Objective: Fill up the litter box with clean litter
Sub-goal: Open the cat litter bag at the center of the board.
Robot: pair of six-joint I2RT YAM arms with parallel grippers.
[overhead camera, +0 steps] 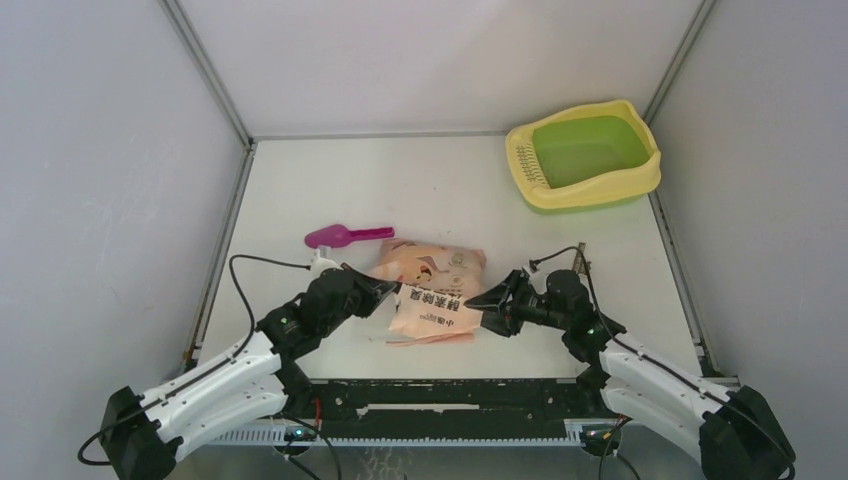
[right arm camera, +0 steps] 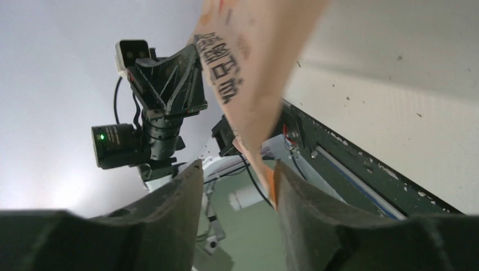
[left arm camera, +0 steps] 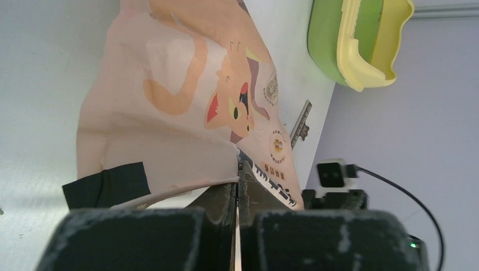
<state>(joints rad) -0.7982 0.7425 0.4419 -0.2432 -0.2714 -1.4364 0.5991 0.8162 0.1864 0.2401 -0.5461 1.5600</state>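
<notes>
Left jaws clench the bag (overhead camera: pixel 435 275) edge; right jaws stand parted around it. Close them firmly before lifting.

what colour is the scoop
Magenta scoop; shows best in the top external view.

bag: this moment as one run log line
left end effector: shut on bag edge | right end effector: open around bag edge | litter box: looks empty

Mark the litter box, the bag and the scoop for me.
litter box (overhead camera: pixel 590 192): top view, near yellow rim.
bag (overhead camera: pixel 435 270): top view, printed face.
scoop (overhead camera: pixel 335 237): top view, magenta bowl.
</notes>
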